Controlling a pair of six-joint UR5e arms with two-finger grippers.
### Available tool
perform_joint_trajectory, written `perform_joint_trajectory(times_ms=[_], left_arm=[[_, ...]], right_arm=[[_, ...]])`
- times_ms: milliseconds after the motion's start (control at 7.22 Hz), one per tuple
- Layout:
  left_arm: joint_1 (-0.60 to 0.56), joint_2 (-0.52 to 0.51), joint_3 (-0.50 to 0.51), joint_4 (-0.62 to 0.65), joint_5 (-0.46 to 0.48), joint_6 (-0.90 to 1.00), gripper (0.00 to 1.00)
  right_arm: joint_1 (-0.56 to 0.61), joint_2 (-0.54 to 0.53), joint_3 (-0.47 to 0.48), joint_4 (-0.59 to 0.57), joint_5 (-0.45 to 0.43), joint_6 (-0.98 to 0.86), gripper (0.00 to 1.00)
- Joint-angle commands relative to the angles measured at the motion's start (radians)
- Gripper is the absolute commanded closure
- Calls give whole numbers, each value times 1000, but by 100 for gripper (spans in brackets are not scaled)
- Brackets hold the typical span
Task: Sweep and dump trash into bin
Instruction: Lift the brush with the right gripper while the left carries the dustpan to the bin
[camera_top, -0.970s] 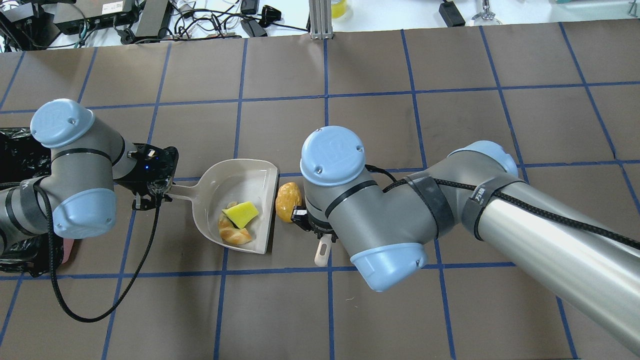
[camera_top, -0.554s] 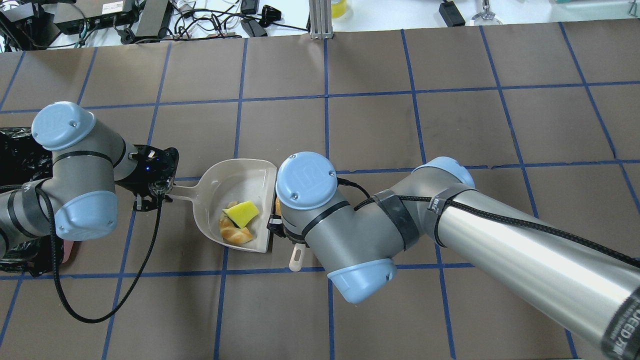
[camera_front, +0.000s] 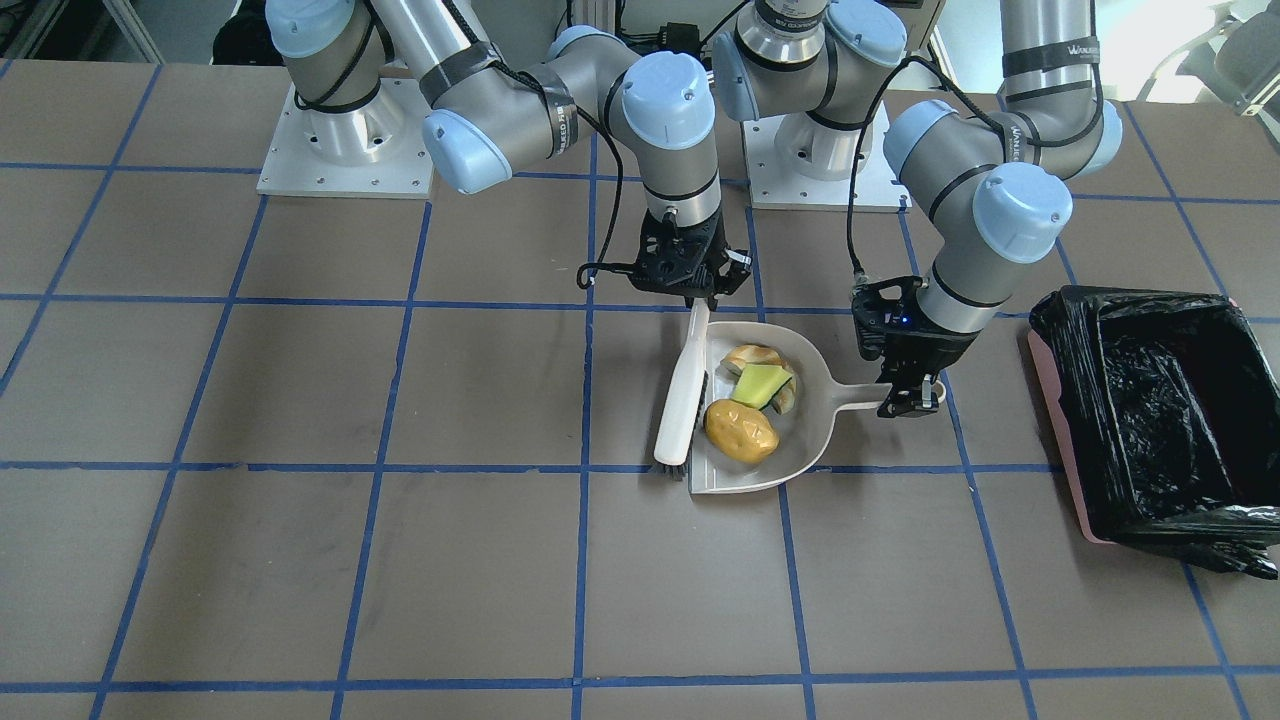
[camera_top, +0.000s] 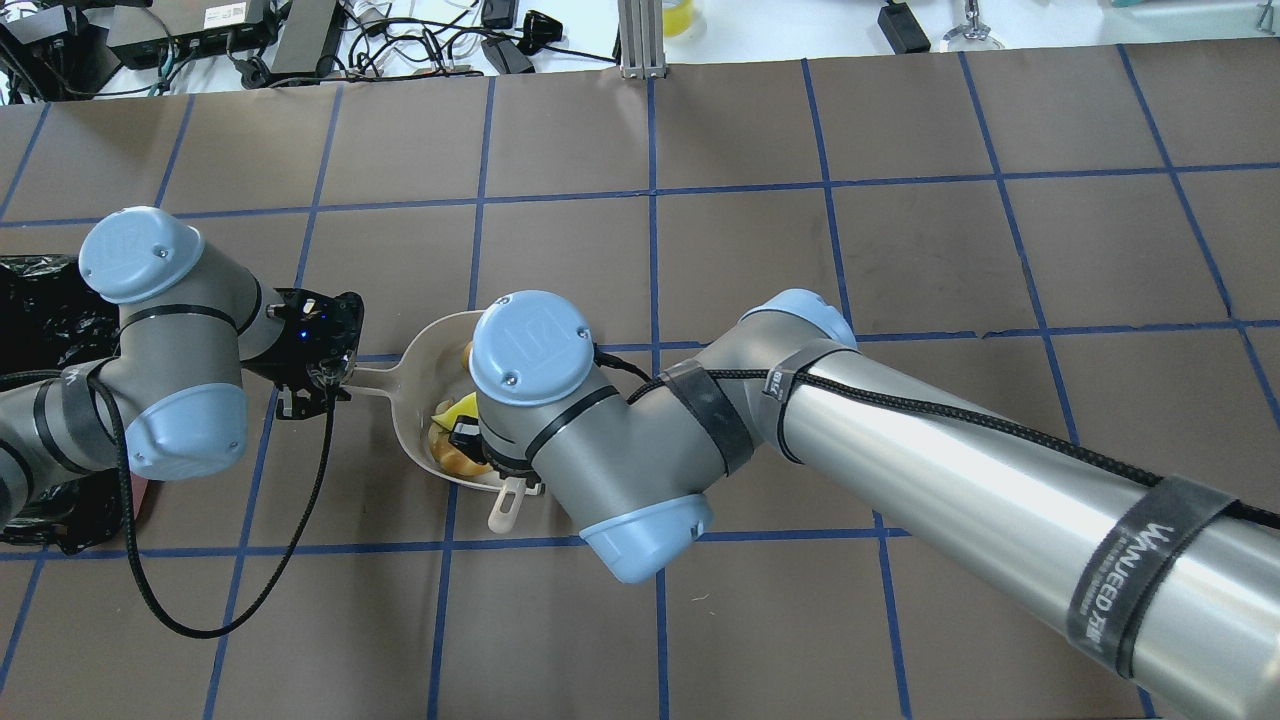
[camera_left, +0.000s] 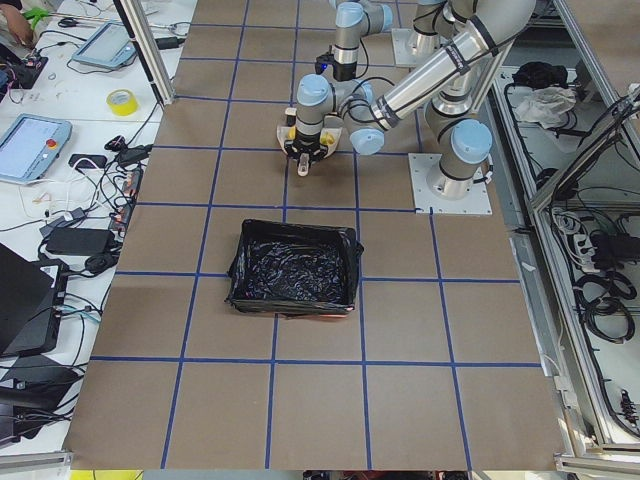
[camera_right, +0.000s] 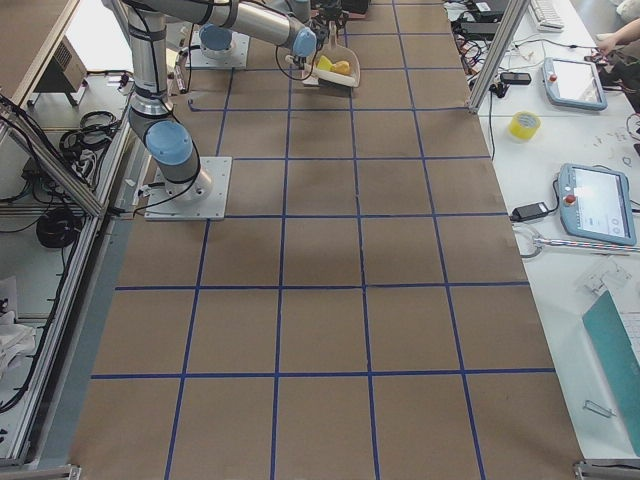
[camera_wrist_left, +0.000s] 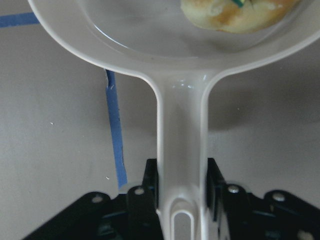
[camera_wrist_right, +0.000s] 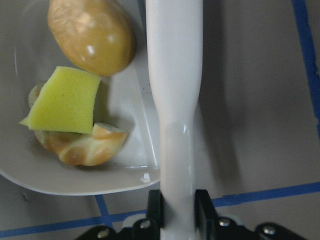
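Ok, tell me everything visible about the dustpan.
The dustpan is glossy beige plastic, a rimmed scoop with a slotted handle. It sits on the table, the left tool clamped on its handle. Inside lie a potato-like lump, a sponge and a bread piece; the brush rests along its open lip.

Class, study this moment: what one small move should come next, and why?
Probably the left gripper should lift the dustpan slightly, mouth tipped up: the potato lump, sponge and bread piece all lie inside it, the brush stands at its mouth, and the bin sits beside that arm.
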Motion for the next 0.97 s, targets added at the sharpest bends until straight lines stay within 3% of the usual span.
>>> perform_joint_trajectory(times_ms=[0,139,277,554,831], left_arm=[[0,-3,0,0,-1,-3,100],[0,-5,1,0,-1,-3,100],[0,-5,2,0,-1,-4,100],[1,-8,2,2,-11,-4,100],[12,-8,58,-6,-17,-1,100]], right_arm=[[5,7,-38,17,14,26,100],[4,8,-58,32,7,7,100],[-10,2,-84,114,-69,-91,100],[-67,-18,-147,230,-131,-179,100],[-233,-110,-161,381,-138,-376,100]])
